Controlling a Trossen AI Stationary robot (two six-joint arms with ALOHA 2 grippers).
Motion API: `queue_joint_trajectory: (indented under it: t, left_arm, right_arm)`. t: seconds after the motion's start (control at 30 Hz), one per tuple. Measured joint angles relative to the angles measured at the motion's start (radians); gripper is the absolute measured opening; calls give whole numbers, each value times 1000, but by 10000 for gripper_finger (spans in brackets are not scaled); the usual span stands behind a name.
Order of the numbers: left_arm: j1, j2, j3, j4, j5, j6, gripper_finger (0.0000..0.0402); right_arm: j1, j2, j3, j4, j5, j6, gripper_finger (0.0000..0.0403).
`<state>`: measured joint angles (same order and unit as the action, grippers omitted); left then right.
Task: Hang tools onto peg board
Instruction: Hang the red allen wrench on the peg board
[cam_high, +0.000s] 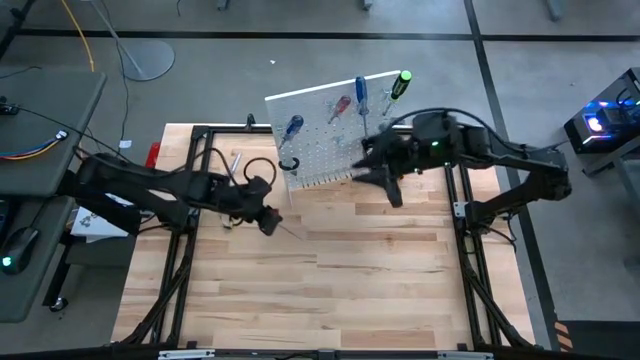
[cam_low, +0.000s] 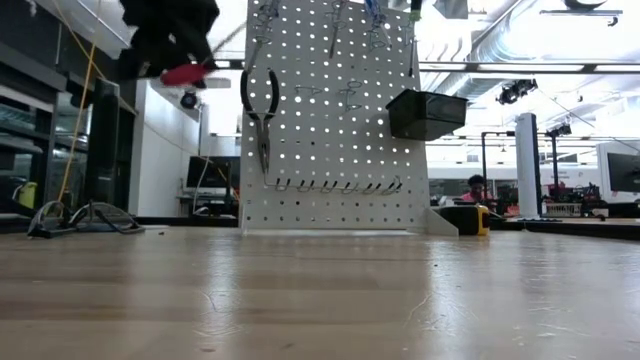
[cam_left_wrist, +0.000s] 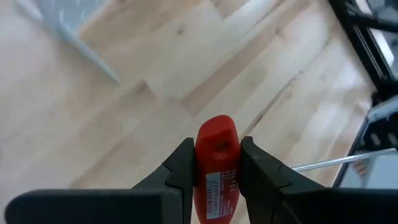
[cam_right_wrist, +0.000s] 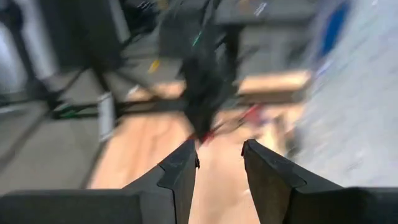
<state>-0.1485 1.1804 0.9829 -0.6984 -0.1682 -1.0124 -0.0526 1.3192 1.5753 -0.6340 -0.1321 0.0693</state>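
Left gripper (cam_left_wrist: 215, 180) is closed on a red-handled tool (cam_left_wrist: 216, 165): both dark fingers (cam_left_wrist: 180, 171) press the handle's flat sides. The gripper sits above the light wooden table (cam_high: 330, 290), near the board's left edge. In my judgement the clamp on the flats is meant to keep the tool from twisting on its way to a hook.

The white perforated peg board (cam_low: 335, 130) stands upright at the table's far side. It carries dark-handled pliers (cam_low: 262, 110) and a small black bin (cam_low: 425, 113), with blue (cam_high: 361, 92) and green-black (cam_high: 399, 84) screwdrivers along its top edge.

Right gripper (cam_high: 385, 178) is moving just in front of the board, fingers apart and empty.
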Motion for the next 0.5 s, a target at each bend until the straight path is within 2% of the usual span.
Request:
queue_joint_trajectory:
  t: [0.17,0.5]
  left_arm:
    - [-3,32,130,-39,-99,234,81]
    - [-79,238,407,-41,-418,676,81]
  right_arm:
    - [4,73,0,-124,-159,139,129]
    - [55,212,0,-135,-167,203,129]
